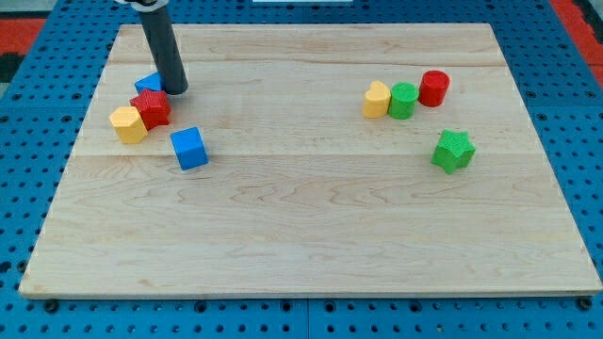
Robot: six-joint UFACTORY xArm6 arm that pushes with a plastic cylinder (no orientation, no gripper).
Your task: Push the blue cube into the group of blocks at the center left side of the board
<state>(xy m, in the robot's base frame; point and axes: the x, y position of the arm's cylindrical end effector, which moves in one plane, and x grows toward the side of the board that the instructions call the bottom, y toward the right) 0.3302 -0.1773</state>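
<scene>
Camera view, one frame: I see no brand, label or writing on any block, on the rod or on the wooden board (311, 226). The board lies on a blue perforated counter (28, 188).

The blue cube (189, 148) serves as my landmark. It stands flat on the board in the view's left half, one top corner turned toward the view's bottom; being a cube, it shows no long axis. Up and to the view's left of it sits a tight group: a red block (151, 108) nearest, a yellow block (128, 124) touching the red one on its left, and a second blue block (148, 85) behind the red one, partly hidden by the rod. The blue cube stands near this group but apart from it, with bare wood between.

My tip (175, 90) rests on the board above the blue cube, just to the right of the second blue block and beside the red block. My end effector is a plain rod with no jaws, so it grasps nothing.

Far to the blue cube's right, a yellow block (377, 99), a green block (403, 100) and a red cylinder (434, 88) form a row; a green star-shaped block (453, 151) lies below them.
</scene>
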